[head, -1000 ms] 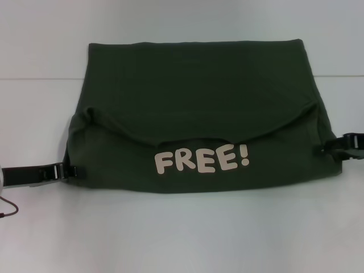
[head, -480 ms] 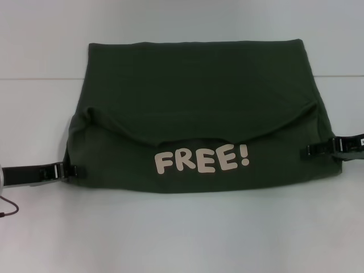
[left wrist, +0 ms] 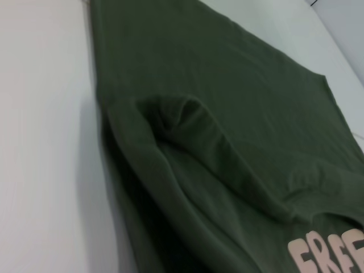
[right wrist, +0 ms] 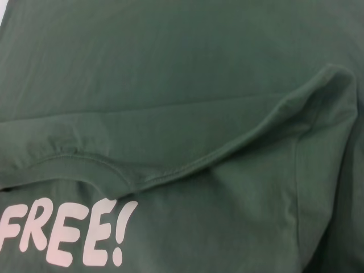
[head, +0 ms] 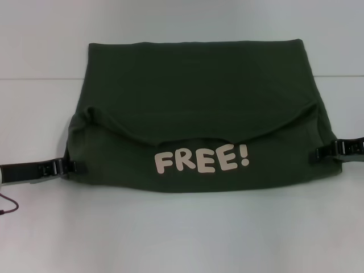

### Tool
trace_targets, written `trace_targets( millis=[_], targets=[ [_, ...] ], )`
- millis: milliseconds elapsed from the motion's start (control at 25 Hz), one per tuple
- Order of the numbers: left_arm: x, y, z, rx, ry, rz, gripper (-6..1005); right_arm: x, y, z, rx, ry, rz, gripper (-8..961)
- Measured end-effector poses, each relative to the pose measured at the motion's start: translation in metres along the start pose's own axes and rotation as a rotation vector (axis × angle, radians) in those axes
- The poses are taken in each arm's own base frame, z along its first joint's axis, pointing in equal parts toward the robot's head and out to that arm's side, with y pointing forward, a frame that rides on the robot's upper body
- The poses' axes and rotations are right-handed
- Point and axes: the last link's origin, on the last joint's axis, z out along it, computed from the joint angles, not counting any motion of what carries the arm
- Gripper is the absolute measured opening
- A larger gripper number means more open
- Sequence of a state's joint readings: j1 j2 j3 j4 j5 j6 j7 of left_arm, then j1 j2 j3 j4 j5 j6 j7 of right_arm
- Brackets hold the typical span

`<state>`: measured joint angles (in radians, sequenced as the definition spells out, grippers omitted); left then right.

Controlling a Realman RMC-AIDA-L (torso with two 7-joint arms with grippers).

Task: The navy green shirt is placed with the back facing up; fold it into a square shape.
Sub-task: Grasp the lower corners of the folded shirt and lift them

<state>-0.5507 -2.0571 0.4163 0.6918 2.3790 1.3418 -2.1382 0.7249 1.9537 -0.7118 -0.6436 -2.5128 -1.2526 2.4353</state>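
The navy green shirt (head: 199, 102) lies spread on the white table. Its near part is folded back over it, so the cream "FREE!" print (head: 202, 159) faces up. My left gripper (head: 73, 166) comes in low from the left and is shut on the shirt's near-left edge. In the left wrist view that edge (left wrist: 142, 187) is raised a little, with shadow under it. My right gripper (head: 314, 154) reaches in from the right over the shirt's near-right edge. The right wrist view shows the folded-over hem (right wrist: 187, 165) and the print (right wrist: 68, 230).
The white table (head: 182, 233) runs on all around the shirt. A thin cable (head: 7, 206) hangs by the left arm at the picture's left edge.
My right gripper moved in over the shirt's right edge, then drew back a little toward the right. My left gripper barely moved. The shirt's shape has hardly changed.
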Motion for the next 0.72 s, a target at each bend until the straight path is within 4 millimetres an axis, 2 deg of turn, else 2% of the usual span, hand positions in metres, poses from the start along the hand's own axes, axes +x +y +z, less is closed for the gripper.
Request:
trace_targets(
  millis=[160, 400, 600, 720],
  targets=[
    [0.002, 0.001, -0.001, -0.014, 0.014, -0.003, 46, 0.0, 0.0, 0.0, 0.0, 0.0, 0.0, 404],
    [0.001, 0.002, -0.003, -0.028, 0.015, -0.011, 48, -0.001, -0.001, -0.002, 0.002, -0.001, -0.001, 166],
    [-0.004, 0.006, -0.004, -0.057, -0.024, -0.018, 48, 0.0, -0.001, -0.007, -0.011, 0.018, -0.023, 36],
    [-0.013, 0.01, -0.009, -0.089, -0.108, -0.046, 48, 0.006, 0.003, -0.014, -0.049, 0.073, -0.073, 36]
  ],
)
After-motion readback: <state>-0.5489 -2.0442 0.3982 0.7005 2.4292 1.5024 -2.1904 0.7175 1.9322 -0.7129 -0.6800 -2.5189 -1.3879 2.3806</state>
